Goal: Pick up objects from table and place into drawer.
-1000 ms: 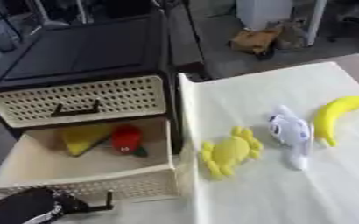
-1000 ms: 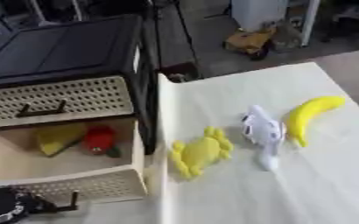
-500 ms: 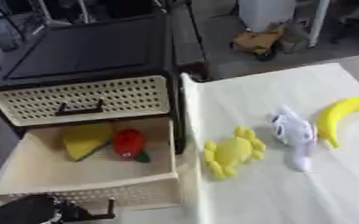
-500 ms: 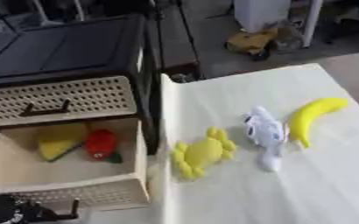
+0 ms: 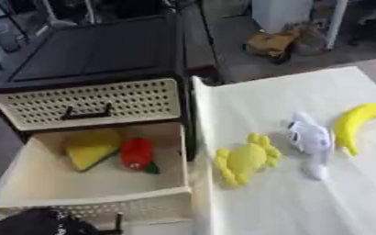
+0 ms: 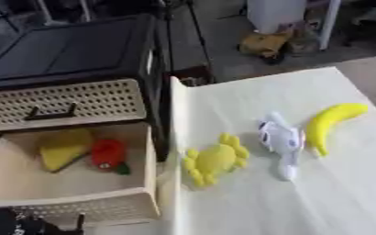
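Crab toy (image 5: 245, 159) on table, well right of hand (image 5: 43, 223)

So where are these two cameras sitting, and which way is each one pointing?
Left eye view: in the robot's head, looking down at the open drawer and cloth-covered table; a black part of the robot shows at the bottom left.
Right eye view: beside it, facing the same way, scene shifted slightly left.
Both share the yellow crab toy, white toy and banana.

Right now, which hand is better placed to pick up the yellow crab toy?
Probably the right hand: the left shows at the lower left by the open drawer, and the crab toy lies on the table past that. No right hand is visible.
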Robot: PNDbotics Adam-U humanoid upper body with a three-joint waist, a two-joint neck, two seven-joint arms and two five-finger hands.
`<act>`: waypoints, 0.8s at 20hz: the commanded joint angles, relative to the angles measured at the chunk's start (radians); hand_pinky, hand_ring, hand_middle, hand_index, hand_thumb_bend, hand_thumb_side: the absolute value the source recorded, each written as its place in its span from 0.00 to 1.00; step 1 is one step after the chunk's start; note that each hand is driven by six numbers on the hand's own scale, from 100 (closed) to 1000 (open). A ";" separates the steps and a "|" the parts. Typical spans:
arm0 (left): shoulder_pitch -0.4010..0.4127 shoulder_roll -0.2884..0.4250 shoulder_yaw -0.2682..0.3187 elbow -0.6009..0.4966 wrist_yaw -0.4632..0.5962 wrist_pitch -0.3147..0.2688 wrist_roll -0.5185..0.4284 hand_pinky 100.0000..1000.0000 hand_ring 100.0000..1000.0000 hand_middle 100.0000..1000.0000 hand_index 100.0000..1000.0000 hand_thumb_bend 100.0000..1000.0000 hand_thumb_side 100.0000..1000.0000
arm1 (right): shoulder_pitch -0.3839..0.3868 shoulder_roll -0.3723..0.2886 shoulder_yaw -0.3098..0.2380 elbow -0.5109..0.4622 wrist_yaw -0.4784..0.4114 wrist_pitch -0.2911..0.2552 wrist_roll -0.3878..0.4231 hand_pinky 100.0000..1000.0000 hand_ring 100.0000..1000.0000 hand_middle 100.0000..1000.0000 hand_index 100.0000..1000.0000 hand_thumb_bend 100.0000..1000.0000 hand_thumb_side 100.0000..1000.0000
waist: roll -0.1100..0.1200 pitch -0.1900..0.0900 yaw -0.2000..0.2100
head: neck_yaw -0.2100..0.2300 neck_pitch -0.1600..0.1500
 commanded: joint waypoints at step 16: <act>0.019 0.043 -0.053 -0.014 -0.059 0.003 -0.004 0.00 0.00 0.00 0.91 0.00 0.29 | 0.004 -0.010 -0.009 -0.016 0.005 0.015 -0.008 0.72 0.86 0.75 0.91 0.00 1.00 | 0.001 -0.044 0.004 | 0.005 0.006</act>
